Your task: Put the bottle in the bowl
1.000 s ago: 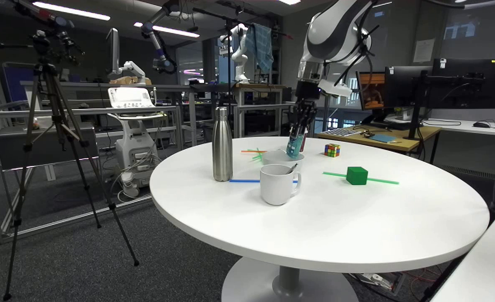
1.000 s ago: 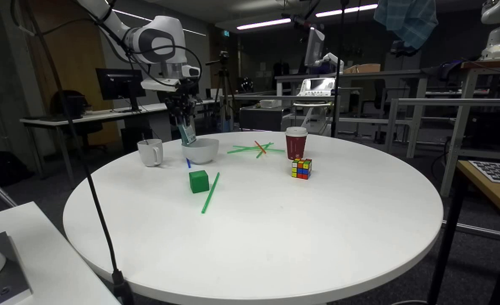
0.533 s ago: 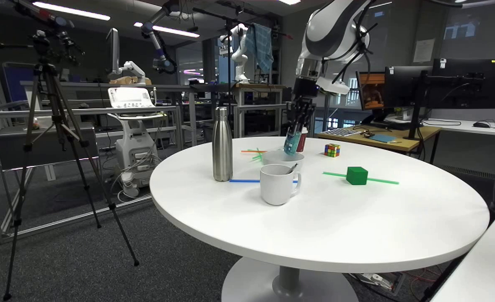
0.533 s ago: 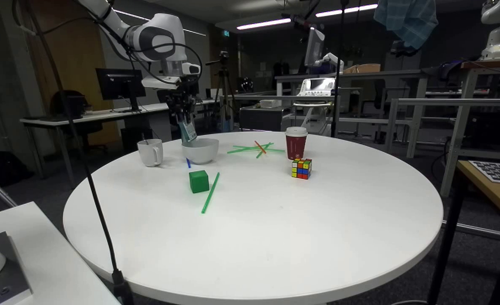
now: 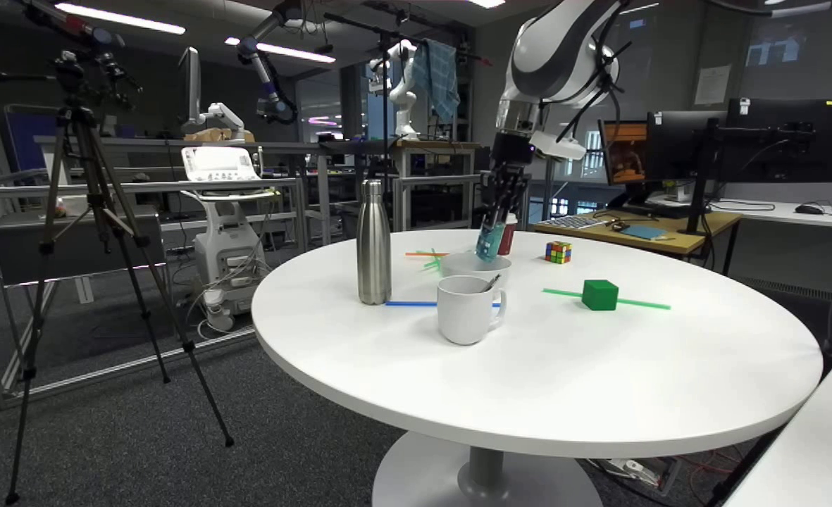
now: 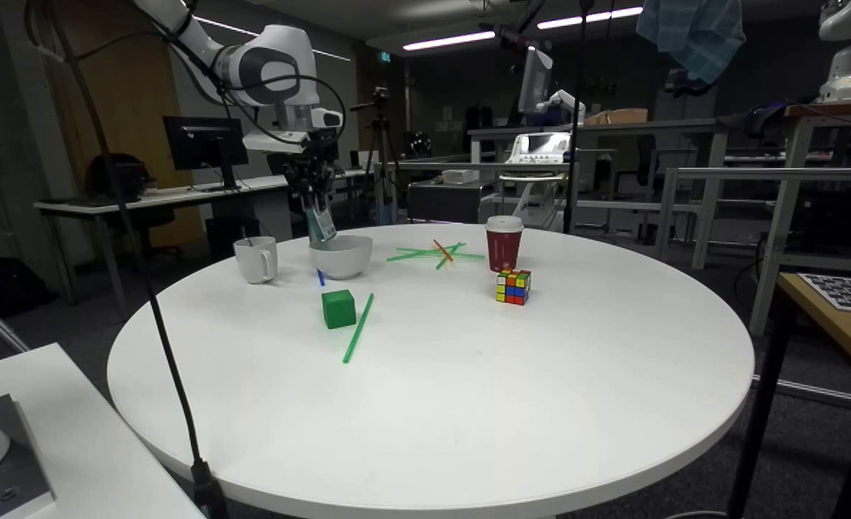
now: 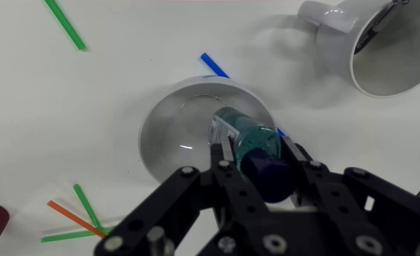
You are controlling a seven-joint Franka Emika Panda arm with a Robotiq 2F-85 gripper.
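The translucent teal bottle (image 7: 256, 137), with a dark blue cap, is held between the fingers of my gripper (image 7: 255, 144). It is tilted, cap toward the gripper and base pointing down at the white bowl (image 7: 174, 142). In the wrist view the base lies over the bowl's inside. In both exterior views the bottle (image 5: 489, 243) (image 6: 321, 225) is at the bowl's rim height or just above; I cannot tell whether it touches. The bowl (image 6: 342, 258) stands upright on the table; in an exterior view the bowl (image 5: 475, 265) is partly hidden behind the mug.
A white mug (image 5: 461, 313) with a pen stands close to the bowl. A silver flask (image 5: 374, 246), red cup (image 6: 504, 245), puzzle cube (image 6: 514, 287), green block (image 6: 339, 309) and several straws (image 7: 74, 217) are on the round table (image 6: 468, 404).
The gripper and bottle have shifted a little left in an exterior view. In the last half second they are almost still. The bowl has not moved.
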